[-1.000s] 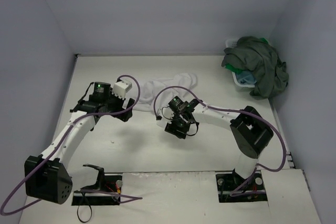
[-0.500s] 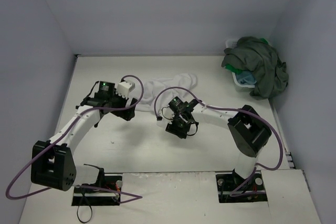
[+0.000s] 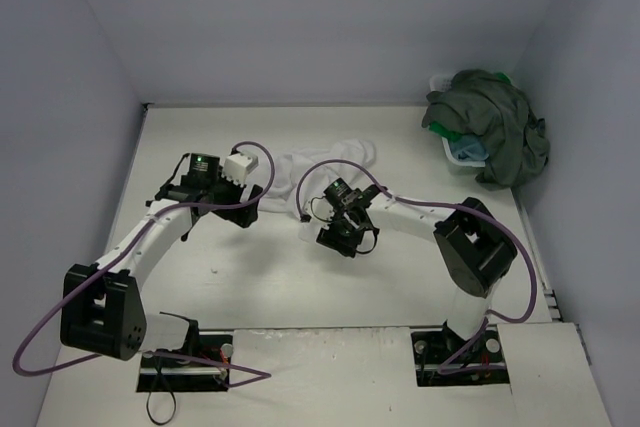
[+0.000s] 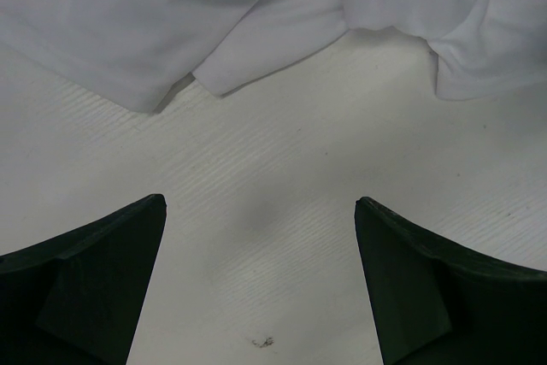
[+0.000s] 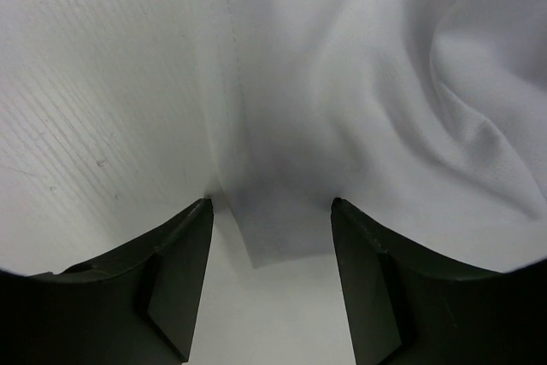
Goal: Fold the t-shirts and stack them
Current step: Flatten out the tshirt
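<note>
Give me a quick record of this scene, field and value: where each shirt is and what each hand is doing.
white t-shirt: crumpled on the table
olive-grey t-shirt: draped over the basket, far right corner
green t-shirt: in the basket, mostly covered
light blue t-shirt: in the basket, mostly covered
left hand: open, over bare table beside the white t-shirt
right hand: open, white t-shirt's corner between its fingers
folded: none
</note>
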Controlling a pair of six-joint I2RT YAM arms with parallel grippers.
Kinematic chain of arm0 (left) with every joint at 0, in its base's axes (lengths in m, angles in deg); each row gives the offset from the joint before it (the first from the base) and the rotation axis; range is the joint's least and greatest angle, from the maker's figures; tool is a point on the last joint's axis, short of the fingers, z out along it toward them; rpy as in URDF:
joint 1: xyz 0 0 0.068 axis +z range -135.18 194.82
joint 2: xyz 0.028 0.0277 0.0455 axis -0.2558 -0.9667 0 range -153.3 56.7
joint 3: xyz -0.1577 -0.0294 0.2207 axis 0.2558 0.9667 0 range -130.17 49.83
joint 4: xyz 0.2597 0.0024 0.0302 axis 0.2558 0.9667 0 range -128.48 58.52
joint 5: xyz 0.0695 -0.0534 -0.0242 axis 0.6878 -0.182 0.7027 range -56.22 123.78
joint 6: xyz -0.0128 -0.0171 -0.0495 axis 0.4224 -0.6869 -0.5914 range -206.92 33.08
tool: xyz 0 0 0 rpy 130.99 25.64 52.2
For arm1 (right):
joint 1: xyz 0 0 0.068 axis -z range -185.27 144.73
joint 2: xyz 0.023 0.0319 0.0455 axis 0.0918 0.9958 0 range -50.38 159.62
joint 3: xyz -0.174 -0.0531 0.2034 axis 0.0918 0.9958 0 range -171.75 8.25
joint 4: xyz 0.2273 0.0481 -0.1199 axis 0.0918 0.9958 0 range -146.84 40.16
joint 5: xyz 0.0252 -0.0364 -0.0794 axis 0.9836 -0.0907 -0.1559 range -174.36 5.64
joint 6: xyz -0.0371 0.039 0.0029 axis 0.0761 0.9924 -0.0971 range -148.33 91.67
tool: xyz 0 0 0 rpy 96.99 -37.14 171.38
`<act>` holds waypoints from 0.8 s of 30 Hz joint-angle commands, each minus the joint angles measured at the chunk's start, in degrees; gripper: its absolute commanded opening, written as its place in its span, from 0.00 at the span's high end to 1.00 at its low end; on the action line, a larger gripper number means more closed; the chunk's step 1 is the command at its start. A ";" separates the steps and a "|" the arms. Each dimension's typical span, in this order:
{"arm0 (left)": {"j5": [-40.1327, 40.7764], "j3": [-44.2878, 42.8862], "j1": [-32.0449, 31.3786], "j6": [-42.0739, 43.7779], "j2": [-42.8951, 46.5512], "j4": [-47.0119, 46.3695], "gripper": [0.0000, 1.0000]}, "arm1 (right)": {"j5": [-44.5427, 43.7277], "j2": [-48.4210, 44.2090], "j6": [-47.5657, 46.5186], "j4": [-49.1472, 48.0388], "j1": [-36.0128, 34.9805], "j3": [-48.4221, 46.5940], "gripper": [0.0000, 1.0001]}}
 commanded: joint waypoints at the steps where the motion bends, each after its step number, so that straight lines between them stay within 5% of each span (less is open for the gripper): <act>1: -1.18 -1.48 0.21 0.12 -0.12 -3.25 0.14 | -1.87 -2.24 -1.17 0.50 0.75 -1.18 0.46; 11: -1.53 -0.07 0.21 0.39 -0.39 -3.87 0.14 | 0.50 6.01 -3.72 -2.48 3.82 -1.17 0.47; 19: -1.97 0.28 0.21 0.91 -1.97 -4.66 0.14 | 1.30 8.13 -3.98 -2.92 4.44 -1.44 0.91; 24: -2.49 0.11 0.12 0.65 -3.99 -6.24 0.14 | 1.03 3.13 -3.55 -2.75 6.81 -3.10 1.00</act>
